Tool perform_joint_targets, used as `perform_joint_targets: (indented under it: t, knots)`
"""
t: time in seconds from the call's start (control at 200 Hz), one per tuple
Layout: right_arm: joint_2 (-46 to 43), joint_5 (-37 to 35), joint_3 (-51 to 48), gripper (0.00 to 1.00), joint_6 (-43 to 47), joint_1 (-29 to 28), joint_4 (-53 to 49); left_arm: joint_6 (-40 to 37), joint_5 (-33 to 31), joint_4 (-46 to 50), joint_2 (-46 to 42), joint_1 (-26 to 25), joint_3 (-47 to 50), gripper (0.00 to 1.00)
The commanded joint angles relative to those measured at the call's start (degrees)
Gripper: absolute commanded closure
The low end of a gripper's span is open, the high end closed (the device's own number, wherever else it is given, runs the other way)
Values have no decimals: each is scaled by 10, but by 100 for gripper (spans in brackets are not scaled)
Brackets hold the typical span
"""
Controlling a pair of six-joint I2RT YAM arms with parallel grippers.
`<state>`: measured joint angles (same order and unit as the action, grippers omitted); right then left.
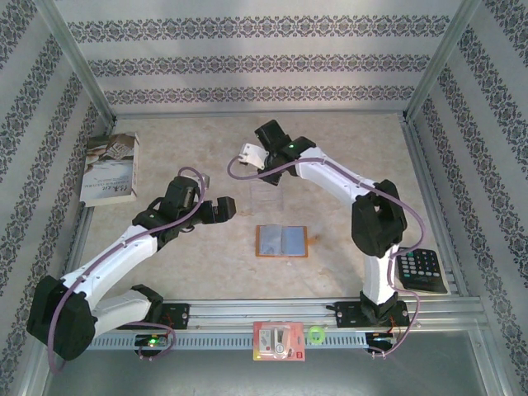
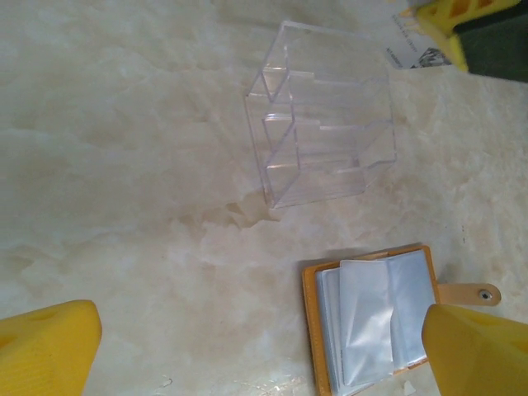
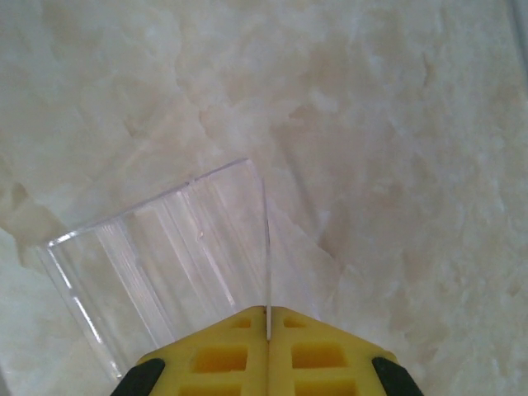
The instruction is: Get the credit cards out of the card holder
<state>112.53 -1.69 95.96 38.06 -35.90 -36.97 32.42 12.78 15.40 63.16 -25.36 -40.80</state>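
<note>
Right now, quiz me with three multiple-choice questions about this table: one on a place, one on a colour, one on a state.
1. Where does the card holder lie?
A) flat, apart from the clear tray, on its near side
B) on top of the tray
C) inside the tray
2. What colour is its border?
A) green
B) orange-tan
C) black
3. The right gripper is:
A) open, empty
B) shut on the tray
C) shut on a credit card
Answers: 1 A, the top view shows a gap between them. 2 B, an orange-tan rim frames the open holder. 3 C, it pinches the white card.
</note>
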Motion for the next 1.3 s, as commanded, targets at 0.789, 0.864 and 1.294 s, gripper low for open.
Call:
perform_joint_targets:
  t: [0.789,0.864,1.294]
  knots:
    - [14,-70,-41,100,112,-29,58,8,13,-6,65,39,14,0]
    - [24,-73,-33,100,113,-30,55,9,15,-7,65,39,15,1]
    - [16,-142,-20,60,60,-29,177,4,24,-14,40,40,22,0]
